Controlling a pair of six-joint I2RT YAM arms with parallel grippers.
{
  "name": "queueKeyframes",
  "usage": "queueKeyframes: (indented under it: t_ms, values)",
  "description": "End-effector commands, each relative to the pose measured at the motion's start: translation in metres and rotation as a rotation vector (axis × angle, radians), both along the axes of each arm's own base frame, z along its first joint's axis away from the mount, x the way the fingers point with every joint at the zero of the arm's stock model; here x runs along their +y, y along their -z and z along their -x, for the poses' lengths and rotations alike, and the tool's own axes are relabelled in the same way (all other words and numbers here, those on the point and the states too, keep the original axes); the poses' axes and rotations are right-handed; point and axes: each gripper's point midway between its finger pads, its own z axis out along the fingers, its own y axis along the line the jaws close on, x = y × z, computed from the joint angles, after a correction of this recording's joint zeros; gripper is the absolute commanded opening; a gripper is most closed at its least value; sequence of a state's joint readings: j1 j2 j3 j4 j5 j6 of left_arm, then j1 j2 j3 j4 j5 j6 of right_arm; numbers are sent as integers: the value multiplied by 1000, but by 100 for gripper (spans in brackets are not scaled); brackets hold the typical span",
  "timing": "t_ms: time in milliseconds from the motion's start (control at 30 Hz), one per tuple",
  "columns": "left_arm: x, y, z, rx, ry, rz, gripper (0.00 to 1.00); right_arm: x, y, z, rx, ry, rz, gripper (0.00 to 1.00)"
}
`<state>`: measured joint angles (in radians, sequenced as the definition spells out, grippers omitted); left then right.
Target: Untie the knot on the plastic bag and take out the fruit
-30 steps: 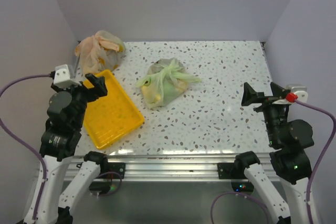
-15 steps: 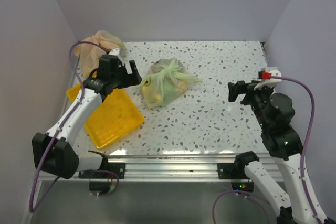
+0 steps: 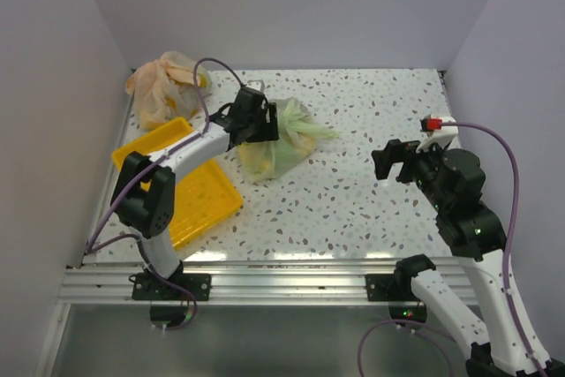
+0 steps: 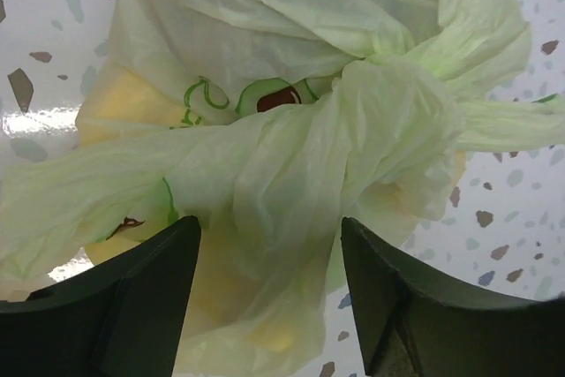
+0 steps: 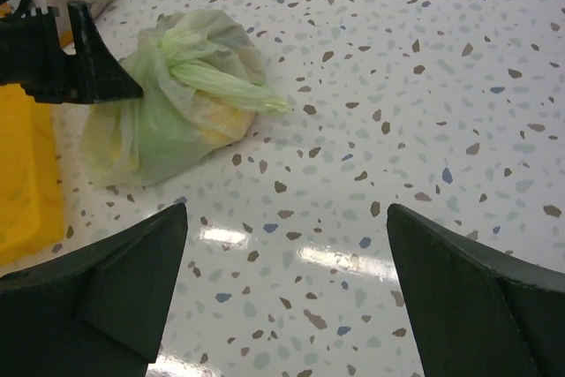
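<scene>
The pale green plastic bag (image 3: 281, 140) lies knotted on the speckled table, with yellowish fruit showing through its film. My left gripper (image 3: 258, 121) is open over the bag's left side. In the left wrist view the knot (image 4: 353, 121) fills the frame, and the left gripper (image 4: 269, 245) has its jaws apart on either side of the bag's plastic below the knot. My right gripper (image 3: 385, 162) is open and empty, hovering right of the bag. The right wrist view shows the bag (image 5: 177, 99) at upper left and the right gripper (image 5: 287, 218) over bare table.
A yellow tray (image 3: 181, 184) lies left of the bag. An orange-beige plastic bag (image 3: 163, 86) sits at the back left corner. Grey walls enclose the table on three sides.
My left arm has swung from the near left, over the tray, out to the green bag. My right gripper has moved left toward the table's middle.
</scene>
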<state>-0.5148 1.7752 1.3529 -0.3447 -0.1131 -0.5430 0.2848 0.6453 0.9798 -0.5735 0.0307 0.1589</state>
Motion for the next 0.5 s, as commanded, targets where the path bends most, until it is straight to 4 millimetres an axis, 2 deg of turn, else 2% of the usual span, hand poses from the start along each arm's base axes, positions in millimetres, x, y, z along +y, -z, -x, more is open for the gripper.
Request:
queueKeyframes:
  t_ms: [0,67,100,200,300,400,467]
  values:
    - [-17,-5,-10,-52,-20,4,68,3,-11,7,-9,-17,-29,99]
    - [-27,5,-4,-35,-10,8,56,3,-10,7,-10,-18,-31,99]
    - [-32,8,0,-28,1,10,39,3,-10,6,-9,-18,-29,99]
    - [-62,8,21,-7,61,46,0,7,-11,7,-8,-38,-37,99]
    - [-86,-4,41,-13,72,108,0,9,-9,5,4,-46,-40,99]
    - [-133,-22,84,-44,130,210,0,16,-3,3,27,-74,-48,99]
    - [-152,-31,101,-47,138,309,7,21,2,2,46,-98,-52,99]
